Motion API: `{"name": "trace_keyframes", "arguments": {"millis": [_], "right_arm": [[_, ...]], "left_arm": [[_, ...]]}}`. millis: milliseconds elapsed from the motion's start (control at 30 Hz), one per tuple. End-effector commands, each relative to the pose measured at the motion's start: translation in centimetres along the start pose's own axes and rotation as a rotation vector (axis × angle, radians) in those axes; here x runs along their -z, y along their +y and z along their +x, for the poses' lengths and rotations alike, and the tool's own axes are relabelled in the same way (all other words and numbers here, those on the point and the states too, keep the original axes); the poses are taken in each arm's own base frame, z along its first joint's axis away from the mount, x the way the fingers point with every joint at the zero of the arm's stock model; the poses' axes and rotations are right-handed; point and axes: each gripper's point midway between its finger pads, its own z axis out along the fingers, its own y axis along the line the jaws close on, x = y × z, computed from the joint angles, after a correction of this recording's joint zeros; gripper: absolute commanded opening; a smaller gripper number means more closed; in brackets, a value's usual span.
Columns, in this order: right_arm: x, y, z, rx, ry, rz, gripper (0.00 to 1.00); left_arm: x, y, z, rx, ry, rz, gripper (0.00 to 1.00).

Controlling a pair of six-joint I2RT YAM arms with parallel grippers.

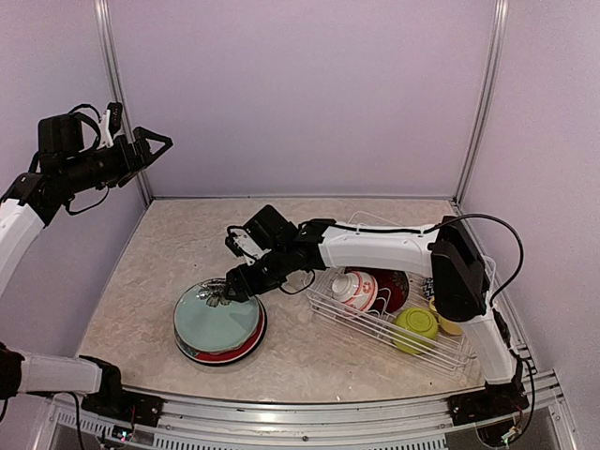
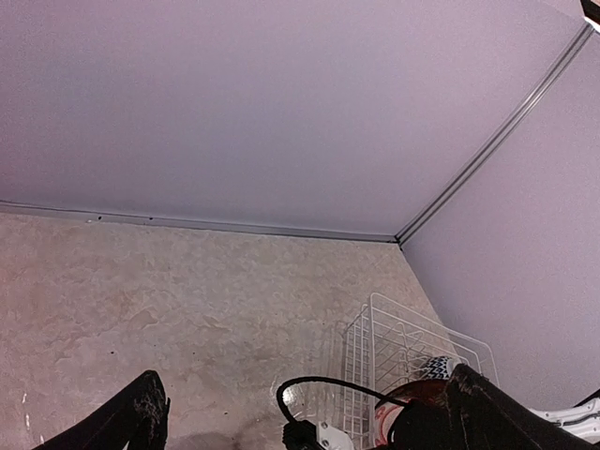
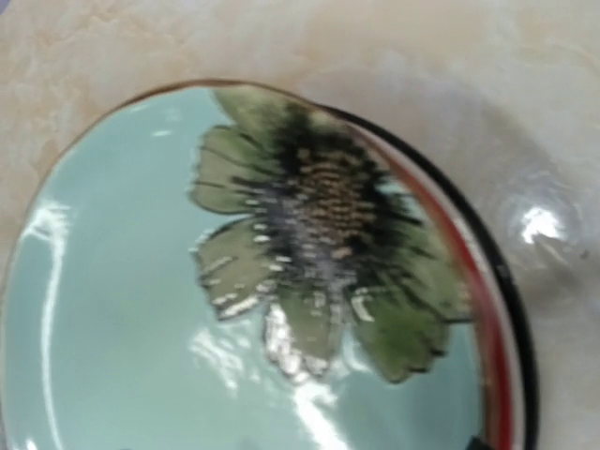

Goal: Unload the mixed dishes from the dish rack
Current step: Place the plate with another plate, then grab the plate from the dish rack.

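The white wire dish rack (image 1: 450,349) stands at the right and holds a red-white bowl (image 1: 356,289), a red floral plate (image 1: 392,289), a lime green bowl (image 1: 415,329) and a pale yellow mug (image 1: 449,325). A pale teal plate (image 1: 216,319) tops a stack left of the rack, over a red-rimmed and a black-rimmed plate. My right gripper (image 1: 225,289) hovers low over the stack's far rim. The teal plate (image 3: 141,356) with its green flower fills the right wrist view; no finger crosses it. My left gripper (image 1: 155,142) is raised at the far left, open and empty.
The left wrist view shows the rack's far corner (image 2: 398,328), a blue-white bowl's edge (image 2: 434,367) and the right arm's black cable (image 2: 319,382). Pale walls with metal corner posts (image 1: 120,103) enclose the table on three sides.
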Motion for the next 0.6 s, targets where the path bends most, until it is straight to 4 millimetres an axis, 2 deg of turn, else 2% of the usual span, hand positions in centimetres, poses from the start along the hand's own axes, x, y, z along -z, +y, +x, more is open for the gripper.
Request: {"name": "trace_keyframes", "arguments": {"millis": [0,200,333,367,467,567], "right_arm": [[0.8,0.0,-0.3,0.037,-0.012,0.081,0.75],[6.3,-1.2,-3.8,0.114,-0.127,0.246,0.8],[11.4,-2.8,-4.9,0.149,-0.188,0.395,0.83],[13.4,-3.3,-5.3,0.144,-0.217,0.432,0.85],[17.2,-5.6,-4.7,0.113,-0.251,0.51,0.88],[20.4,-8.5,-2.7,0.066,-0.254,0.597,0.92]], "left_arm": [[-0.4,0.4,0.3,0.007,0.01,0.0,0.99],[-0.4,0.7,0.2,0.004,0.006,-0.013,0.99],[-0.4,0.7,0.2,0.004,0.004,-0.014,0.99],[-0.4,0.8,0.2,0.004,0.004,-0.014,0.99],[-0.5,0.9,0.2,0.008,0.007,-0.018,0.99],[-0.6,1.0,0.3,0.011,0.01,-0.016,0.99]]}}
